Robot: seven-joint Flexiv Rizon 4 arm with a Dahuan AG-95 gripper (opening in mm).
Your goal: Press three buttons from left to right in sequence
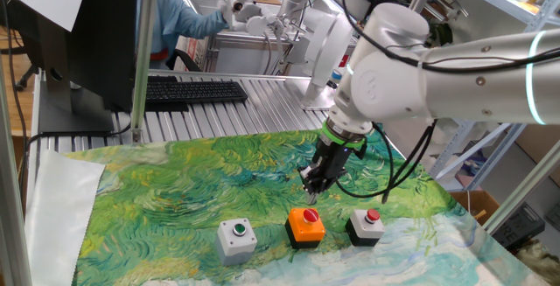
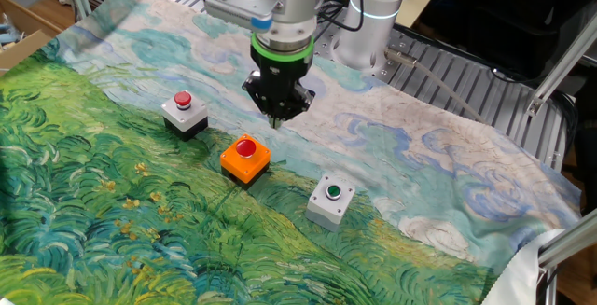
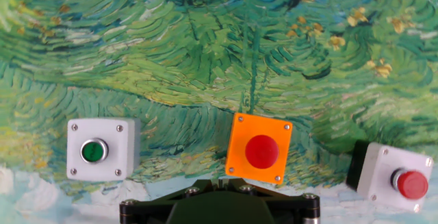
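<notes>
Three button boxes stand in a row on the painted cloth. The light grey box with the green cap (image 1: 236, 237) is on the left. The orange box with the red cap (image 1: 306, 225) is in the middle. The black-based box with a light top and small red cap (image 1: 365, 226) is on the right. My gripper (image 1: 308, 190) hangs just behind and above the orange box, touching no button. Its fingertips come together in one point in the other fixed view (image 2: 277, 118). The hand view shows the green cap (image 3: 94, 151), the orange box (image 3: 260, 150) and the right box (image 3: 400, 178).
The green and blue painted cloth (image 1: 175, 190) covers the table. A black keyboard (image 1: 194, 91) lies on the metal surface behind it. A grey monitor stand and upright frame post (image 1: 137, 59) stand at the back left. Cables hang from the arm (image 1: 411, 159).
</notes>
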